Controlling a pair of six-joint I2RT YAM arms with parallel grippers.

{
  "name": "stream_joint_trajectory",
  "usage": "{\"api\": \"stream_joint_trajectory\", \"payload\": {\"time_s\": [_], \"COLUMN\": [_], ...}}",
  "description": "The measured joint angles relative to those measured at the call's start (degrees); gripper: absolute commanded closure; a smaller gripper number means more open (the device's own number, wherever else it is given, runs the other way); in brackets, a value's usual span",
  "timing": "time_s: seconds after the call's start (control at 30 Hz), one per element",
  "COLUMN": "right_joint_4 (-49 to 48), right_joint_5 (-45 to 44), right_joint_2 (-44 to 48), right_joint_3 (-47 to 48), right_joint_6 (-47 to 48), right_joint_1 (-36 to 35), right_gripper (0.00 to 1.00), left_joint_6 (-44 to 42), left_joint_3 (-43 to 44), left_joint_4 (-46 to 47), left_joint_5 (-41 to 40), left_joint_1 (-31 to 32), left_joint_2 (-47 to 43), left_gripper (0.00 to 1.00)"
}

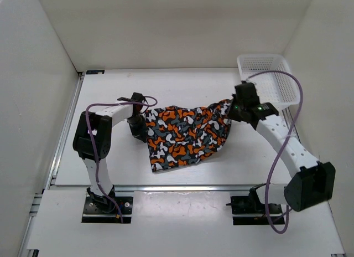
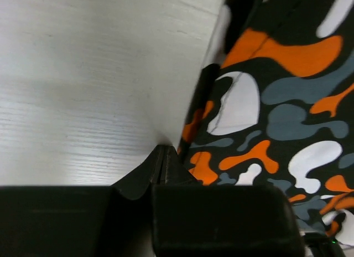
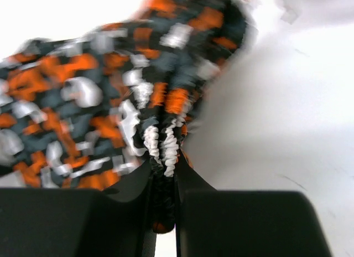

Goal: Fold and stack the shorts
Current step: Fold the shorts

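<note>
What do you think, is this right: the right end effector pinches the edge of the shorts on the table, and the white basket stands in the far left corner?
Not quite. The top external view shows the white basket in the far right corner, not the left. The rest holds: the right end effector pinches the edge of the shorts on the table.

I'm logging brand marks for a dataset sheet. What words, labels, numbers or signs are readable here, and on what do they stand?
None can be read.
The shorts show only their orange, black, grey and white print, with no label in view.
The white basket and the table carry no legible marking.
The right wrist view is too blurred to show any small print.
</note>
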State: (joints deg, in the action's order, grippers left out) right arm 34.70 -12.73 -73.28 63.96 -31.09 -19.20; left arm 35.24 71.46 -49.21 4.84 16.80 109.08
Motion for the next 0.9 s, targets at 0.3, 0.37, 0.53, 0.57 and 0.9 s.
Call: {"api": "stream_joint_trajectory", "payload": {"time_s": [0.3, 0.37, 0.53, 0.57, 0.9], "right_joint_4": [1.38, 1.46, 2.01, 2.12, 2.93], "right_joint_5": [-7.61, -9.25, -11.08, -11.28, -8.96], "right_joint_2": [-17.94, -21.46, -26.97, -27.69, -36.09], "right_joint_3": [20.48, 23.02, 24.83, 24.87, 29.94], "right_joint_6": [0.26, 0.26, 1.4, 1.57, 3.78], "right_joint_1": [-28.35, -33.2, -40.19, -40.92, -43.85], "right_gripper": [1.0, 1.0, 1.0, 1.0, 0.6], "left_joint_6": [0.81, 0.81, 0.81, 0.81, 0.79], "left_joint_3": [0.42, 0.42, 0.42, 0.42, 0.39], "left_joint_4": [0.42, 0.42, 0.46, 0.5, 1.25], "left_joint_5": [0.79, 0.92, 1.2, 1.25, 2.05], "left_joint_1": [-0.13, -0.31, -0.94, -1.09, -2.89], "left_joint_2": [0.26, 0.26, 0.28, 0.28, -0.11], "left_gripper": [0.9, 0.9, 0.9, 0.9, 0.9]}}
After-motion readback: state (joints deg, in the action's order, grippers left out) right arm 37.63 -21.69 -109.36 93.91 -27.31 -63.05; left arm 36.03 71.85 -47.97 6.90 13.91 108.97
